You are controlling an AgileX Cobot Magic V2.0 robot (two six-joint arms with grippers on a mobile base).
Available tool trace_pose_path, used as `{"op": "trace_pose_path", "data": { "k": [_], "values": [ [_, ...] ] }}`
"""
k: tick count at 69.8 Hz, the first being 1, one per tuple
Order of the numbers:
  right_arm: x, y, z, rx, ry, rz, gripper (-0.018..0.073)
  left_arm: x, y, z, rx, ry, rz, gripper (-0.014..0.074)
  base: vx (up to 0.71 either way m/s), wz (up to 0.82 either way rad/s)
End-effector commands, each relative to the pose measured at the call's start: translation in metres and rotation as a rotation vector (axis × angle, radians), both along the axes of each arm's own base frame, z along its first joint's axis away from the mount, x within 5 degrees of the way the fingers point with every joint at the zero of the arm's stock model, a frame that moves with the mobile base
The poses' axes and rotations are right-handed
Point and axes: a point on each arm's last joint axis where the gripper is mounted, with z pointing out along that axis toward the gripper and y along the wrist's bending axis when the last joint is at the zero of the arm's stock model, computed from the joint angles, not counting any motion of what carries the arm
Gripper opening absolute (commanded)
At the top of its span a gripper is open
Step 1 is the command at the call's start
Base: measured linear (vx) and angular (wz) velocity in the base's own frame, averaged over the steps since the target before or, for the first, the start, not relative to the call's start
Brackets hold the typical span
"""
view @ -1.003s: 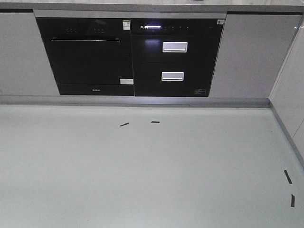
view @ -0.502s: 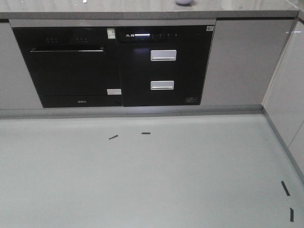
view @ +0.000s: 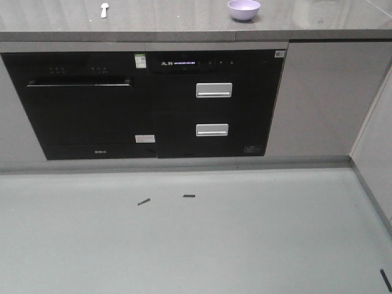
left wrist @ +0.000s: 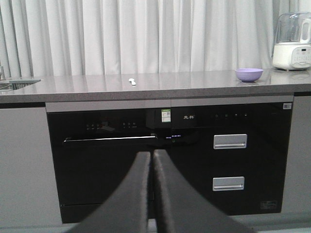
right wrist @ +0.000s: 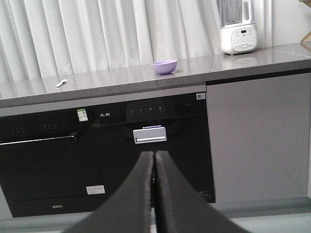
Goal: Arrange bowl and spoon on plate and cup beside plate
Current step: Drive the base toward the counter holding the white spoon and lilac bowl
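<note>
A lavender bowl [view: 244,9] stands on the grey countertop [view: 184,27], right of centre; it also shows in the wrist views [left wrist: 249,74] [right wrist: 164,66]. A small pale spoon [view: 104,10] lies on the counter to the left [left wrist: 132,81] [right wrist: 61,83]. The plate and the cup are out of view. My left gripper [left wrist: 152,154] is shut and empty, well short of the counter and above its top. My right gripper [right wrist: 154,154] is shut and empty too, just as far back.
Black built-in appliances [view: 147,104] with two silver drawer handles [view: 214,90] fill the cabinet front. A white blender [left wrist: 291,41] stands at the counter's right end, a sink [left wrist: 14,85] at the left. Curtains hang behind. Tape marks [view: 144,201] dot the grey floor.
The front view has closed in on the cabinet and tilted up. The countertop with bowl and spoon has come into sight, and the floor marks have slid down the frame.
</note>
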Motion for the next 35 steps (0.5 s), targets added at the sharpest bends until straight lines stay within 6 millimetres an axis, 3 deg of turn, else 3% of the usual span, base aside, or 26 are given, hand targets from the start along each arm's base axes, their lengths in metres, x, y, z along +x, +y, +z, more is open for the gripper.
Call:
{"op": "trace_pose_path", "data": {
  "k": [1, 35],
  "values": [
    [-0.0012, 0.0003, 0.0061, -0.005, -0.082, 0.003, -0.0011, -0.0024, -0.0002, 0.0097, -0.008, -0.093, -0.004, -0.0006, 0.38, 0.00],
    [-0.0012, 0.0003, 0.0061, -0.005, -0.082, 0.003, -0.0011, -0.0024, -0.0002, 0.0097, -0.008, -0.093, -0.004, -0.0006, 0.38, -0.01]
  ]
}}
